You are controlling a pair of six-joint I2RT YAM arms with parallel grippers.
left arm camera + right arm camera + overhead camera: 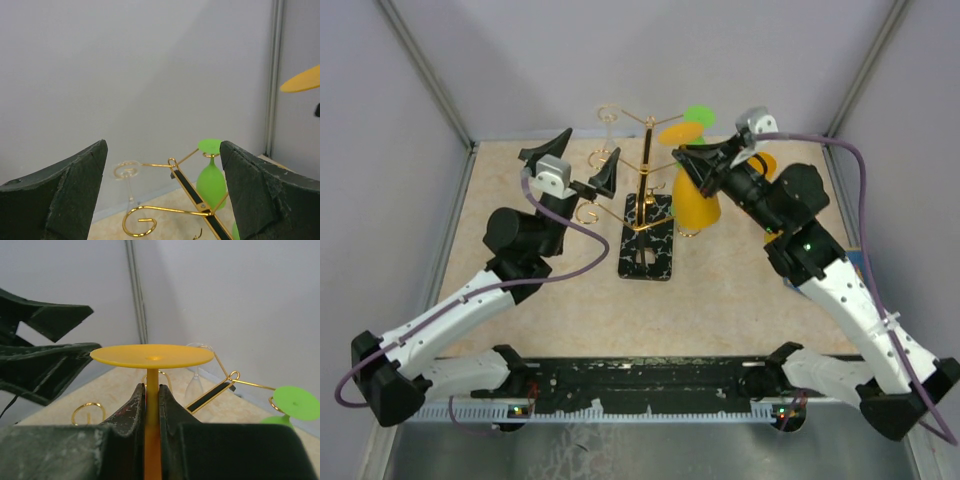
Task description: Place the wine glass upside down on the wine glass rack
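Observation:
My right gripper [705, 168] [151, 394] is shut on the stem of a yellow wine glass [698, 200] [152, 356]. The glass is upside down, its round foot on top, just right of the wine glass rack [646, 205] [220, 390]. The rack is a gold wire stand with curled arms on a black veined base [660, 262]. My left gripper [582, 160] [162, 150] stands open and empty left of the rack's pole, level with the curled arms [165, 210].
A green glass [698, 115] [210, 180] [295, 402] hangs upside down from a far arm. A clear glass [608, 122] [129, 172] [196, 380] hangs from the far left arm. Grey walls close in the beige table [520, 200] at the back and sides.

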